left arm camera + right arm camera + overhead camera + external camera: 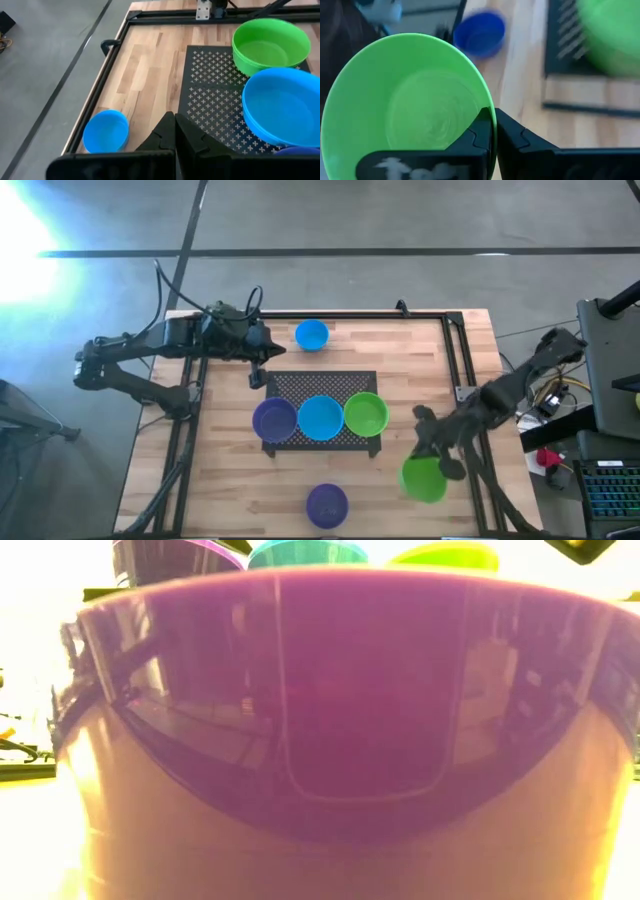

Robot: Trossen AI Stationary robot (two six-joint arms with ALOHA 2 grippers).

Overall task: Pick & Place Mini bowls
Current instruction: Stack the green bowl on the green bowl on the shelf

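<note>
Right pincer (492,131): fingers clamped on the rim of a lime green bowl (410,107), held tilted off the right side of the black mat (322,408), apparently for carrying to a spot. Left pincer (175,135): fingers pressed together, empty, waiting at the mat's far left corner. On the mat, a row: purple bowl (273,419), blue bowl (320,417), green bowl (366,413). Loose on the table (225,490): another blue bowl (311,334) beyond the mat; another purple bowl (326,504) on its near side.

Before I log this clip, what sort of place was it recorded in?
Probably a robotics lab or workshop, not a home. A wooden bench with a black metal frame stands on a bare grey concrete floor, loose cables trail off it, and a keyboard sits beside it.
</note>
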